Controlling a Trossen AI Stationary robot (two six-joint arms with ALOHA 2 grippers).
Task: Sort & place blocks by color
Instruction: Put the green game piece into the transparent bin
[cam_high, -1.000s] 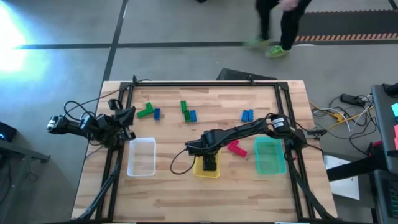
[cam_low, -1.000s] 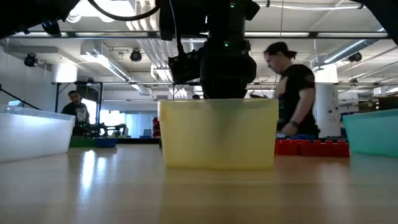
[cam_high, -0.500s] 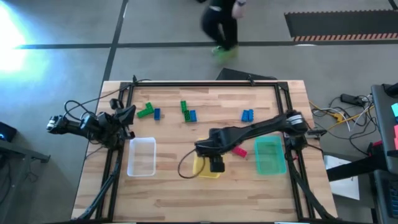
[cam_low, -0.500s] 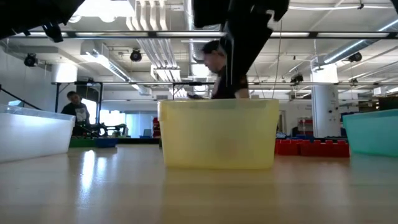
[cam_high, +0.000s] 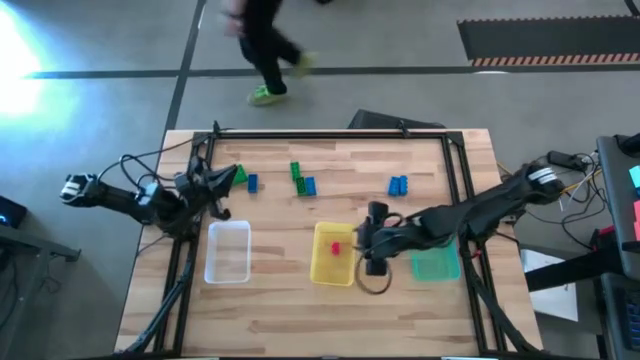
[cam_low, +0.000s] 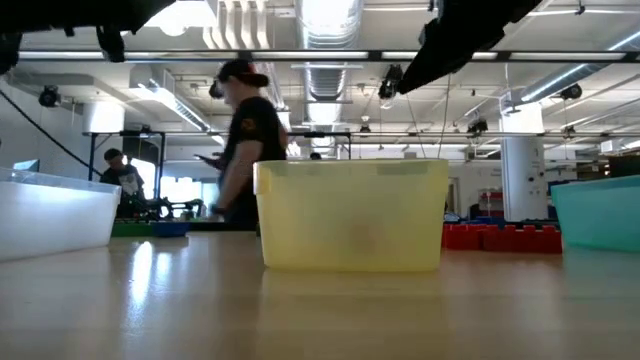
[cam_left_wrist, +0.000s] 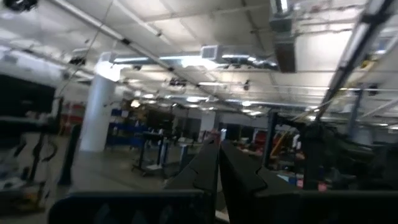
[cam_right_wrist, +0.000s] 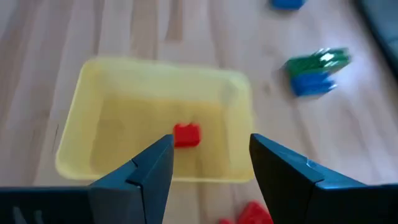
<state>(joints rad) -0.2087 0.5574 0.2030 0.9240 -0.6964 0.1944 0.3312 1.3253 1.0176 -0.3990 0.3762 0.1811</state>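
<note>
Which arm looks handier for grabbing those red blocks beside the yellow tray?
Probably the right. Its open gripper hovers between the yellow tray and teal tray, right over the red blocks. The left gripper sits shut at the table's far-left edge.

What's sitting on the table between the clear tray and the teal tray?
The yellow tray with one red block inside, plus the open right gripper beside it, between clear tray and teal tray; the high view shows this.
</note>
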